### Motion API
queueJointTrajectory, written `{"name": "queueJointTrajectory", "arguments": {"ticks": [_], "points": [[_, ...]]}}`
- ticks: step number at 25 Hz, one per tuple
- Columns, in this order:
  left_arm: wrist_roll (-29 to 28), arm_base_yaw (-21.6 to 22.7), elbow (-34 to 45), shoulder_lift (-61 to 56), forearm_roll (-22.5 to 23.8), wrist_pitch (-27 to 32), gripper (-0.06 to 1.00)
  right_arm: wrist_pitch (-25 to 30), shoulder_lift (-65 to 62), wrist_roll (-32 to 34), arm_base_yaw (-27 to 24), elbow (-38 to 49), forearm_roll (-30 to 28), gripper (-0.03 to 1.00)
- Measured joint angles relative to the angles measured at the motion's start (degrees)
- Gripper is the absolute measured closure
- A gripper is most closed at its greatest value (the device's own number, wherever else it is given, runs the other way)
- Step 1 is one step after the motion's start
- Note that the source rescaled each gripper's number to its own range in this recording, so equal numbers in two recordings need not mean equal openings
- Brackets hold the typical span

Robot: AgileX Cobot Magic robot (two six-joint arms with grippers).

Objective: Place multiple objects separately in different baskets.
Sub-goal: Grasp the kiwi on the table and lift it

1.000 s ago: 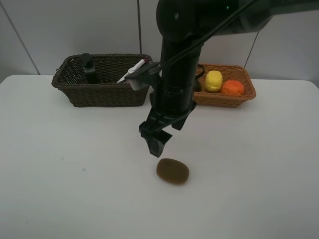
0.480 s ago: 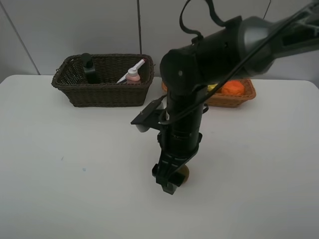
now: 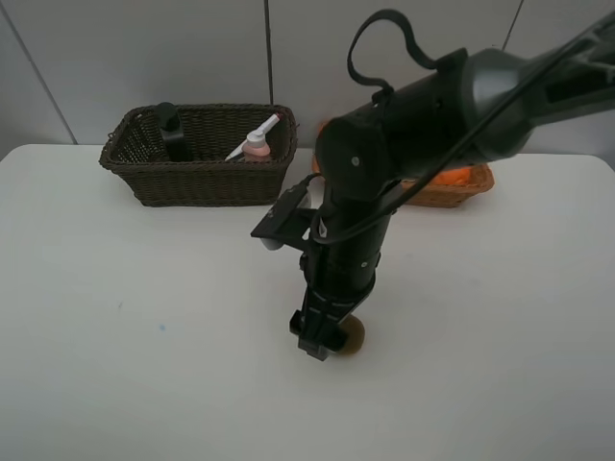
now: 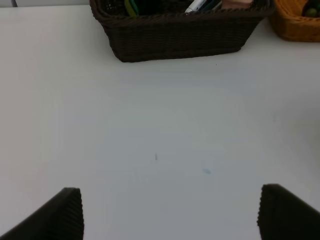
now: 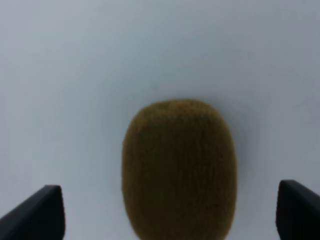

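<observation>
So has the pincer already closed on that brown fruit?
No, in the right wrist view the right pincer is wide open, its fingertips standing clear on either side of the kiwi on the table.

Brown kiwi [image 5: 179, 170] lies on white table [image 3: 115, 365] — dark basket [image 3: 197, 178] holds pump bottle [image 3: 171, 130], marker [image 3: 258, 134]

One camera sits high up in front and looks down at the whole white table [image 3: 115, 365], with the dark brown basket [image 3: 197, 154] and the light basket [image 3: 452, 190] at the far edge. The left arm's camera sits low over the table, looks across it, and sees the same dark brown basket [image 4: 180, 37] far off. The right arm's camera points down from very close at the kiwi [image 5: 179, 167], which the high camera also sees [image 3: 353, 333].
</observation>
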Motion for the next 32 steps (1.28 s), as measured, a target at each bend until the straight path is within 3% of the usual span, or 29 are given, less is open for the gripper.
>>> {"name": "queueJointTrajectory", "arguments": {"ticks": [9,32], "points": [[0.00,0.00,0.00,0.00,0.00,0.00,0.04,-13.04,0.00,2.30,0.00,8.09,-3.40,-0.03],[0.00,0.00,0.00,0.00,0.00,0.00,0.04,-14.52,0.36,1.50,-3.34,8.11,-0.91,-0.03]]}}
